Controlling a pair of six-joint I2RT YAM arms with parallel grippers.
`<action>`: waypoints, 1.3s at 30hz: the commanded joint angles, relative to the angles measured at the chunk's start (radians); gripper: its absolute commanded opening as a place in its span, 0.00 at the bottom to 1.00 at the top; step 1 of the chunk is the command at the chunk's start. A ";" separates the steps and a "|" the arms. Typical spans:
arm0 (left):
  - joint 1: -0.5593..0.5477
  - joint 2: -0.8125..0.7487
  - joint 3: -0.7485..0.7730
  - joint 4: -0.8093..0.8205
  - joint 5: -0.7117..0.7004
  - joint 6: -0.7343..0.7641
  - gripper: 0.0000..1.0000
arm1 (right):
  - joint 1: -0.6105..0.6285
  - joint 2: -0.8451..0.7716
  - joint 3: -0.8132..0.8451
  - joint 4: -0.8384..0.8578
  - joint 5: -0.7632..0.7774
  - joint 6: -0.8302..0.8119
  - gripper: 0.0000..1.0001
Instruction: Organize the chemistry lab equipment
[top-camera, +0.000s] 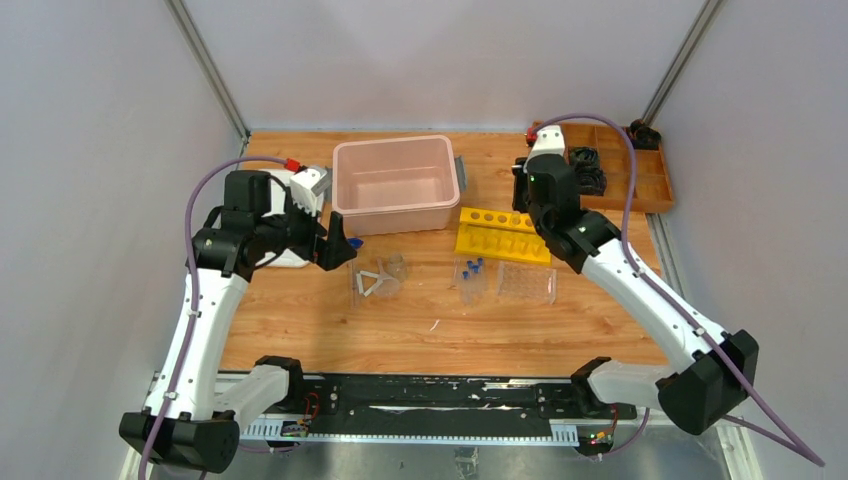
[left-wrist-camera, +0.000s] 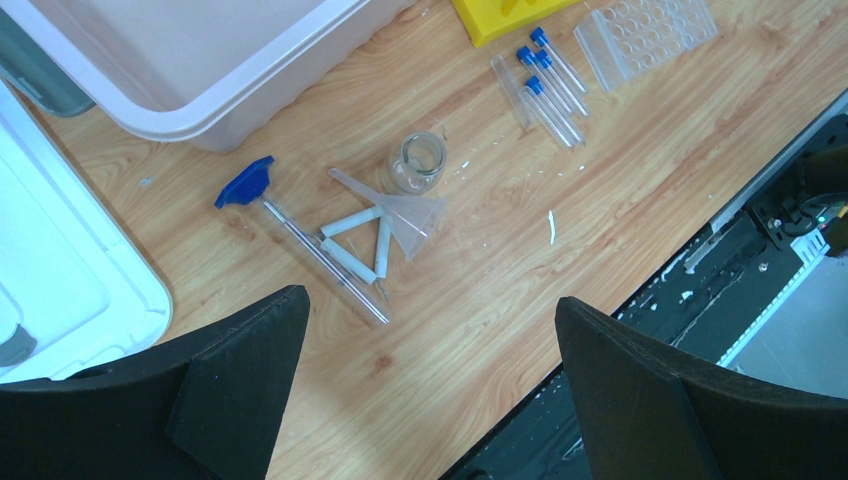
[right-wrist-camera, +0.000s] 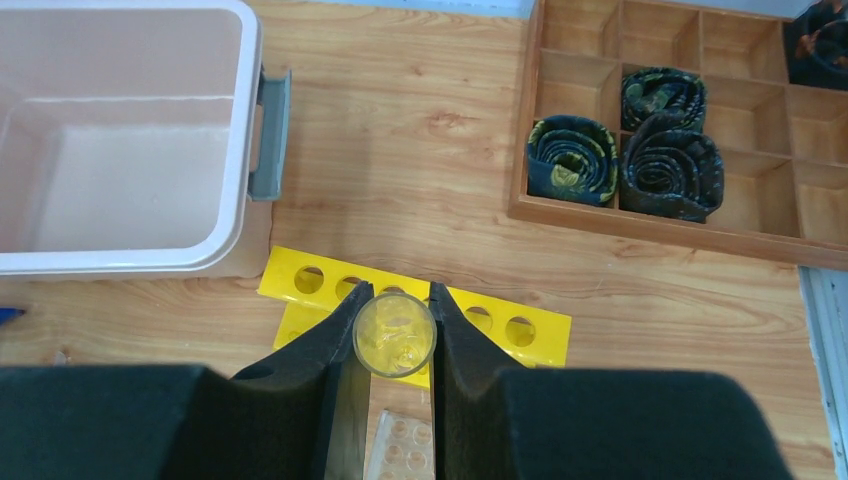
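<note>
Clear tube (right-wrist-camera: 394, 340), seen end-on as a round transparent mouth at lower centre of the right-wrist frame, is pinched in the right hand (right-wrist-camera: 395, 318) over the yellow six-hole tube rack (right-wrist-camera: 505, 328), probably lined up for a hole. Left hand (left-wrist-camera: 428, 300) is spread, hovering above the funnel (left-wrist-camera: 410, 215) and clear beaker (left-wrist-camera: 417, 160) on the tabletop (left-wrist-camera: 480, 330).

Left arm folded at the elbow, forearm reaching inward. Left end effector (left-wrist-camera: 430, 305) faces down, fingers spread wide apart. Right arm stretched forward and inward from its base, wrist tipped down. Right end effector (right-wrist-camera: 396, 298) has both fingers pinched onto a clear tube (right-wrist-camera: 395, 340), seen end-on.
</note>
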 joint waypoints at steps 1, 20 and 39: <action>-0.006 -0.001 0.022 -0.014 0.011 0.007 1.00 | -0.018 0.017 -0.044 0.147 -0.012 -0.029 0.00; -0.006 0.006 0.023 -0.022 0.013 0.022 1.00 | -0.077 0.088 -0.134 0.230 0.002 -0.016 0.00; -0.006 0.004 0.027 -0.022 0.001 0.029 1.00 | -0.097 0.159 -0.214 0.355 -0.035 0.029 0.04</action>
